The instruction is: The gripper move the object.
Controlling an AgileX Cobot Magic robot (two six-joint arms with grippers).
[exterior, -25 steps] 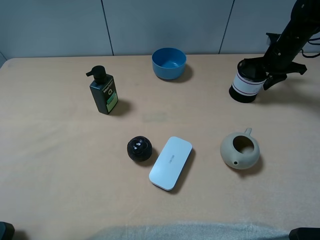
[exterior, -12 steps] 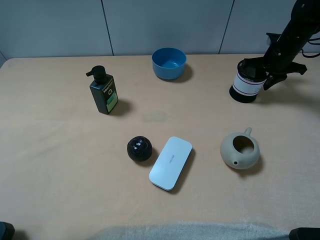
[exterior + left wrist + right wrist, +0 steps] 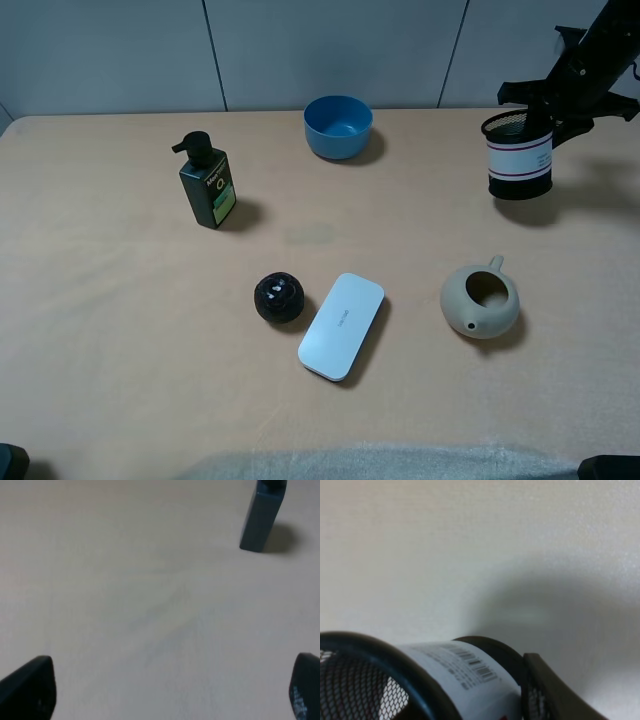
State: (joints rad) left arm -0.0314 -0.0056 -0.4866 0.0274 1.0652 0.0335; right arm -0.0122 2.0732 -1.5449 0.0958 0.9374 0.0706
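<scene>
The black wire-mesh pen cup (image 3: pixel 519 156) with a white band and thin red stripes is held upright just above the table at the far right. My right gripper (image 3: pixel 541 108), a black claw on a black arm, is shut on the cup's rim from above. In the right wrist view the cup (image 3: pixel 445 675) fills the lower part, with one dark finger (image 3: pixel 547 692) pressed against its outer wall; the other finger is hidden. My left gripper (image 3: pixel 170 690) is open and empty, well above bare table.
A blue bowl (image 3: pixel 338 126) sits at the back centre. A dark pump bottle (image 3: pixel 207 184) stands at the left and also shows in the left wrist view (image 3: pixel 262 515). A black ball (image 3: pixel 279 297), a white flat case (image 3: pixel 341 325) and a beige teapot (image 3: pixel 480 299) lie in front.
The cup was tilted in the right gripper; now it is upright and has risen with the gripper. The left arm has not moved.
</scene>
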